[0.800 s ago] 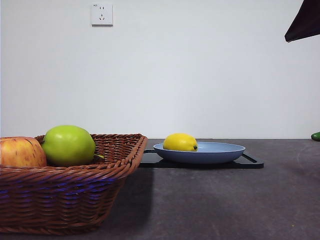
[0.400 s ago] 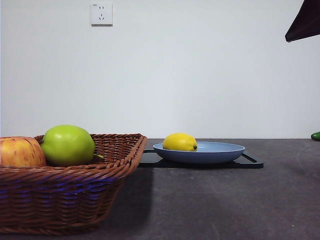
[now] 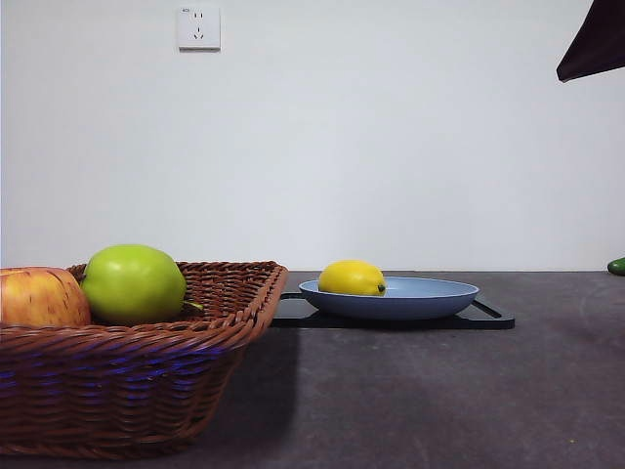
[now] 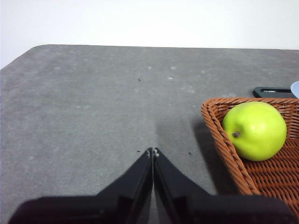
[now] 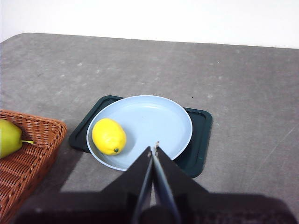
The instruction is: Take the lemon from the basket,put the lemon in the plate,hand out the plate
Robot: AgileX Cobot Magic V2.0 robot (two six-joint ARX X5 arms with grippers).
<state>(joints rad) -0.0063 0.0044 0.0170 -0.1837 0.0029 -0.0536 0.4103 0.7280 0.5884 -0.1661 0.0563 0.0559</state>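
The yellow lemon (image 3: 353, 277) (image 5: 109, 136) lies in the light blue plate (image 3: 430, 295) (image 5: 154, 119), near the plate's edge toward the basket. The brown wicker basket (image 3: 146, 371) (image 5: 32, 154) (image 4: 219, 135) stands at the near left of the front view. My right gripper (image 5: 153, 149) hangs shut and empty high over the table, short of the plate and to its right; it shows as a black tip (image 3: 596, 44) at the top right of the front view. My left gripper (image 4: 153, 152) is shut over bare table beside the basket, holding nothing.
A green apple (image 3: 133, 283) (image 4: 254, 130) and a red-yellow apple (image 3: 39, 297) rest in the basket. The plate sits on a flat black tray (image 3: 488, 317) (image 5: 198, 140). A small green thing (image 3: 617, 265) peeks in at the far right table edge.
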